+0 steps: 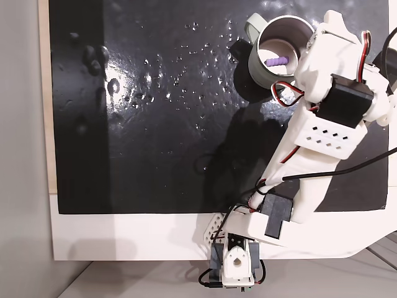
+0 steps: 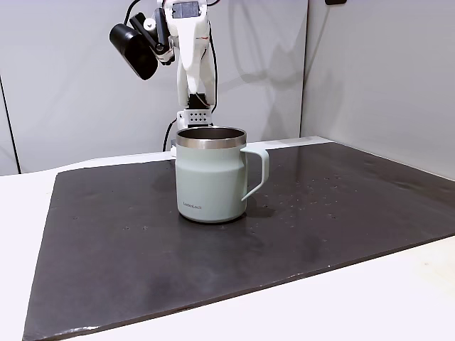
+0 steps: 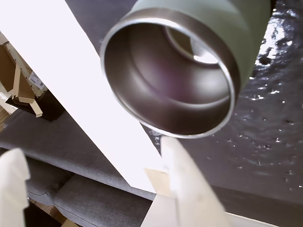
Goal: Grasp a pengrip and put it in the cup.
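The pale green cup (image 1: 256, 67) stands at the mat's top right in a fixed view from above. The purple pengrip (image 1: 276, 61) lies inside it on the steel bottom. In the other fixed view the cup (image 2: 210, 185) is upright mid-mat with its handle to the right, and the arm (image 2: 186, 42) is raised behind it. The wrist view looks down into the cup (image 3: 227, 19) from above its rim. My gripper (image 3: 94, 184) is open below the rim in that view, with nothing between its white fingers (image 3: 189, 189).
A black glossy mat (image 1: 155, 124) covers most of the white table (image 1: 124, 236). The arm's base (image 1: 236, 264) sits at the table's near edge. A grey sofa (image 3: 71, 198) lies beyond the table edge in the wrist view.
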You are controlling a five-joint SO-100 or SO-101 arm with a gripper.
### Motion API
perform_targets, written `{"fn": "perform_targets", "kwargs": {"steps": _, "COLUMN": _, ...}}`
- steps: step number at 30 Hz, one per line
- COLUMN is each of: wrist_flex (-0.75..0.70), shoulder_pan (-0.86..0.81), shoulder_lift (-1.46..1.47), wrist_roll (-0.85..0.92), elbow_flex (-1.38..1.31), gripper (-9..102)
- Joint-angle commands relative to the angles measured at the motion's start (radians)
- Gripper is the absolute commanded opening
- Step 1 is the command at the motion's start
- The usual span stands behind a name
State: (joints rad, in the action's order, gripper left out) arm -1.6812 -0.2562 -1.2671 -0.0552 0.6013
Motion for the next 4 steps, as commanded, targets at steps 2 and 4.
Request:
{"fn": "perform_targets", "kwargs": {"steps": 2, "wrist_flex": -0.006, "shoulder_pan": 0.04, "shoulder_lift": -0.103, "wrist_roll": -0.017, "elbow_flex": 0.003, "gripper": 27}}
{"fn": "perform_targets", "kwargs": {"steps": 4, "wrist_flex": -0.006, "shoulder_pan": 0.044, "shoulder_lift": -0.112, "wrist_roll": -0.017, "elbow_flex": 0.003, "gripper": 27}}
